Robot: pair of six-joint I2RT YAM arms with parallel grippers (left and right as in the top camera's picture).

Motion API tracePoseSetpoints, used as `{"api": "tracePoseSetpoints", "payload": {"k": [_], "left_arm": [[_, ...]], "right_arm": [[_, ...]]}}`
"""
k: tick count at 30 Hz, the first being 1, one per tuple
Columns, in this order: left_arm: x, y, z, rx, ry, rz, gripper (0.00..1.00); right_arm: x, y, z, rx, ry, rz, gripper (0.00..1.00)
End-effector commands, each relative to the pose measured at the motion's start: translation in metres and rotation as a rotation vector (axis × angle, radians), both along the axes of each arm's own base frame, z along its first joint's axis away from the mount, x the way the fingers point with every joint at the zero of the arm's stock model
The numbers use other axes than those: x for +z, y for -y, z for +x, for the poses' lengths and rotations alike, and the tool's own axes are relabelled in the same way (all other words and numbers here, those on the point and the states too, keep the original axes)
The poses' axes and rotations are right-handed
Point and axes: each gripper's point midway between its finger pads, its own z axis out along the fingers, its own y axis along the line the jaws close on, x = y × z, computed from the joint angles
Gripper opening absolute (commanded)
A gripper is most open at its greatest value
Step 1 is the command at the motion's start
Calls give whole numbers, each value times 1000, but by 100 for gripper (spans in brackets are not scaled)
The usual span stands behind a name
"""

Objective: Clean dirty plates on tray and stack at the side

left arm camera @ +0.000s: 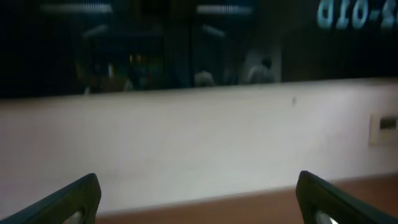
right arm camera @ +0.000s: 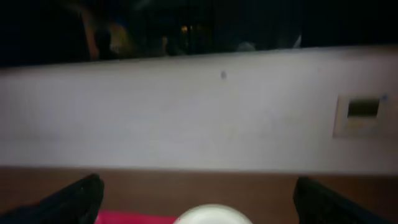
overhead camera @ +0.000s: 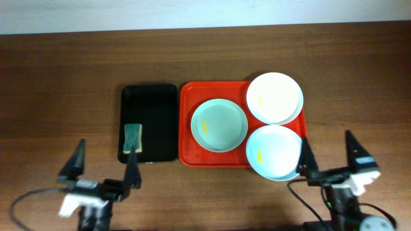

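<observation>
Both claws hang spread wide, grasping nothing, over the near edge of the brown wooden surface (overhead camera: 58, 77). The large red rectangular plastic tray (overhead camera: 187, 154) lies at 3 o'clock from the left claw (overhead camera: 107, 145) and at 9 o'clock from the right claw (overhead camera: 324, 136). It carries three round shallow plates, each with a small yellow smear: a pale green plate (overhead camera: 221, 128) on its left, a white plate (overhead camera: 276, 96) over its far right corner, and a pale blue plate (overhead camera: 276, 151) overhanging its near right corner, just beside the right claw's inner finger. A smaller black rectangular tray (overhead camera: 151, 102) sits just beside the red one at 9 o'clock, holding a green sponge (overhead camera: 133, 136).
</observation>
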Motion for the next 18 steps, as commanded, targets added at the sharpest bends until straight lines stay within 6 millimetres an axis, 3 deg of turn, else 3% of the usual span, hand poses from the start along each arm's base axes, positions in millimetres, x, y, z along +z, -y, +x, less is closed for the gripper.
{"api": "tracePoseSetpoints", "payload": {"k": [1, 5, 10, 13, 18], "left_arm": [[72, 1, -26, -12, 107, -2, 99], [129, 1, -28, -11, 129, 0, 99], [186, 2, -5, -7, 72, 16, 99], [217, 3, 20, -5, -7, 27, 99], [251, 5, 56, -5, -150, 39, 99]], "right_arm": [[52, -3, -13, 17, 46, 3, 98], [89, -5, -4, 27, -19, -1, 98], [130, -19, 24, 100, -136, -39, 98], [144, -21, 47, 115, -246, -37, 98], [149, -23, 83, 119, -423, -31, 98]]}}
